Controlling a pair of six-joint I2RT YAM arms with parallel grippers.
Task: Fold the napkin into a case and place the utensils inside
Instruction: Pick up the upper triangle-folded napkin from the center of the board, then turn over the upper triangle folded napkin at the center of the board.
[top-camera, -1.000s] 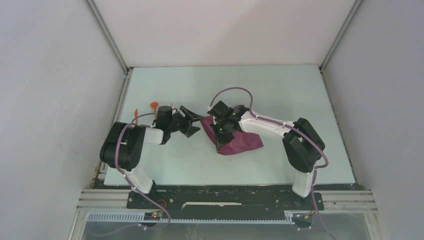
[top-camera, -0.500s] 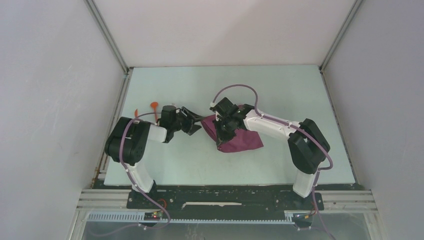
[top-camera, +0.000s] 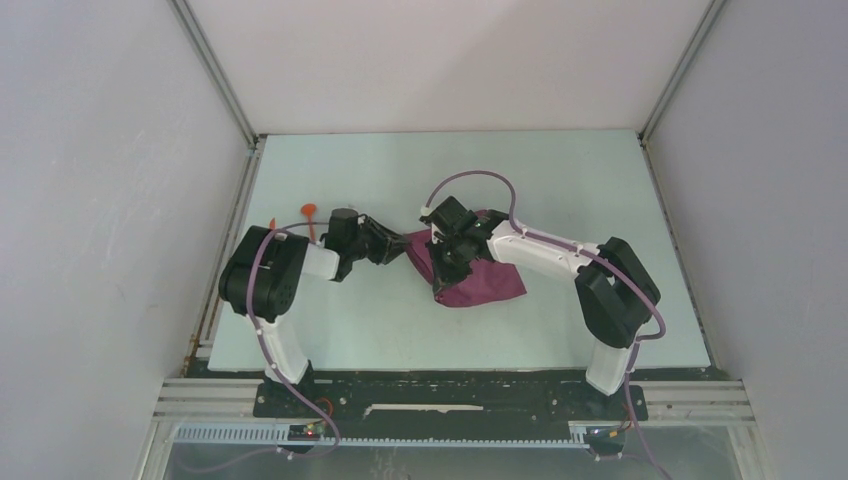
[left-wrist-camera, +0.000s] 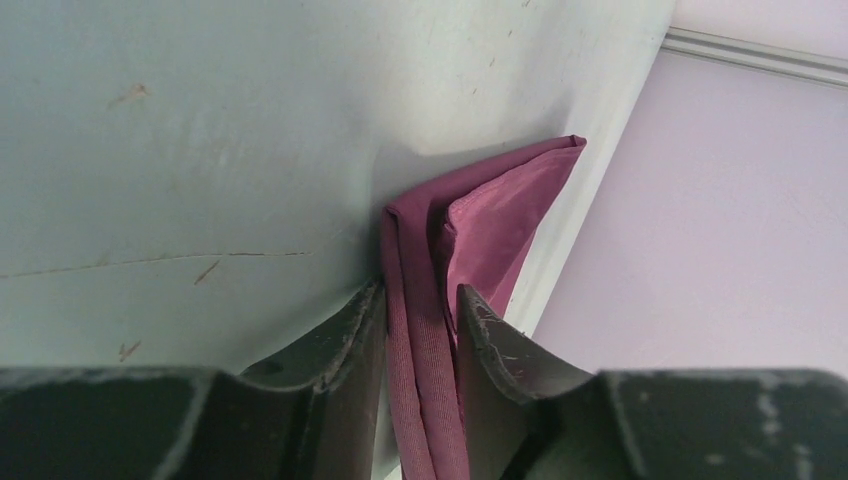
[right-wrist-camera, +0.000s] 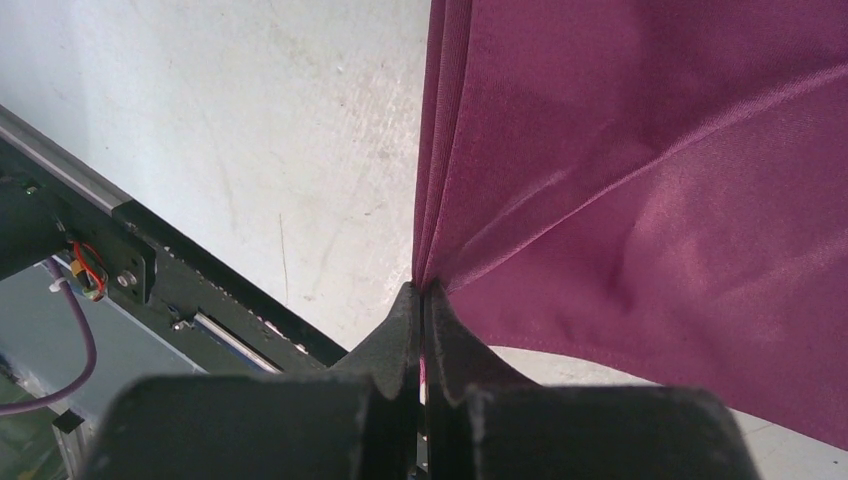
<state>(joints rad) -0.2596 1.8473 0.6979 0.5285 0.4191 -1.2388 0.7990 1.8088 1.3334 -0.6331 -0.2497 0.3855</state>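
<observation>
The napkin (right-wrist-camera: 650, 200) is thin maroon cloth, finely woven, with a soft sheen along its creases. Under it the counter (right-wrist-camera: 250, 130) is pale and matt, scuffed with fine scratches and dark specks. The left claw (left-wrist-camera: 420, 300) and right claw (right-wrist-camera: 422, 295) on the napkin are matt black, rubbed pale at the edges. Left of the napkin, the bright orange utensils (top-camera: 308, 210) look like plastic, though they are too small to be sure.

A pale worktop (top-camera: 560, 180) bore faint scuffs (left-wrist-camera: 130, 95) and scratches. White walls (top-camera: 450, 60) rose from its far, left and right edges, with metal struts (top-camera: 215, 75) climbing from the two far corners. A black plate (top-camera: 450, 395) and a slotted rail (top-camera: 400, 435) ran along the near edge.
</observation>
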